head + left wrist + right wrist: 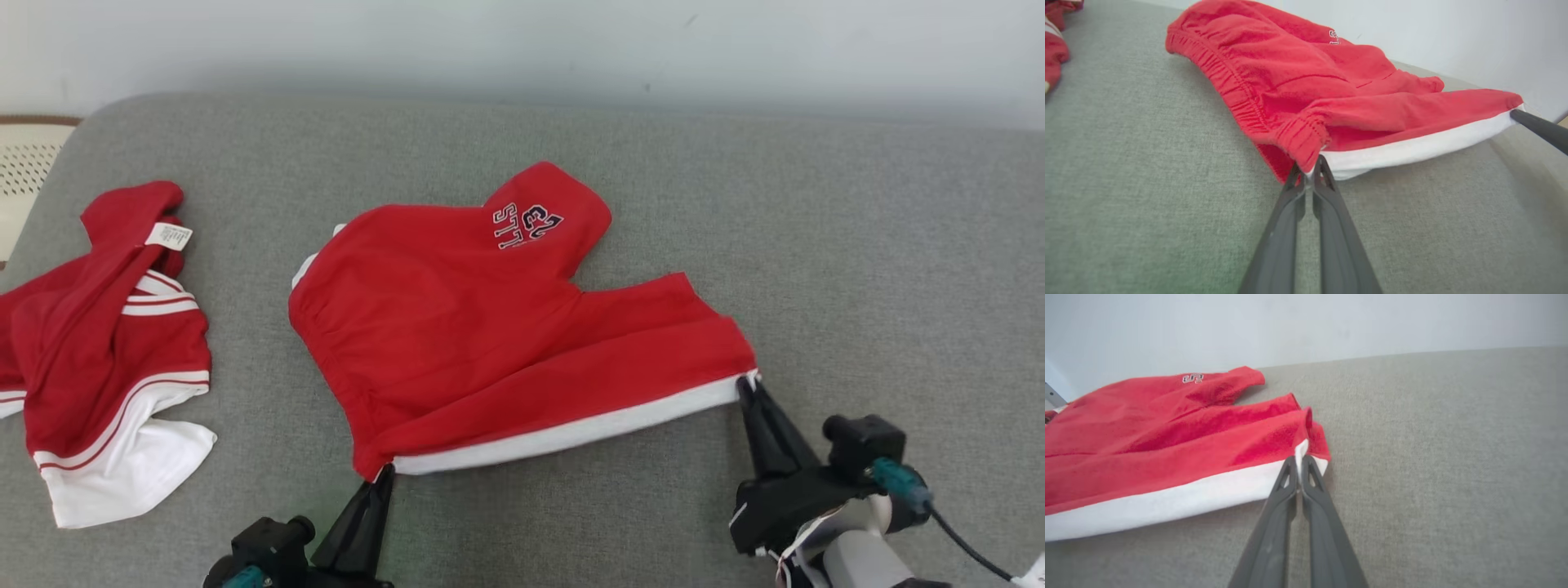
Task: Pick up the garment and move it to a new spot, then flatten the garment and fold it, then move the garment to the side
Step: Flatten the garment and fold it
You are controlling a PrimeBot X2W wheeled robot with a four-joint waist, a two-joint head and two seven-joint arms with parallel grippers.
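The garment (473, 327) is a pair of red shorts with a white side stripe and a printed logo, lying on the grey cushion. My left gripper (384, 474) is shut on its near left corner, where the elastic waistband (1241, 94) meets the white stripe; its tips (1308, 169) pinch the cloth. My right gripper (747, 384) is shut on the near right corner, the hem end of the white stripe (1167, 502), with the tips (1298, 465) closed on the fabric. The white stripe runs taut between the two grippers.
A second red and white garment (106, 343) lies crumpled at the cushion's left end. The grey cushion (857, 269) stretches bare to the right and behind the shorts. A pale wall (522, 41) runs along the back.
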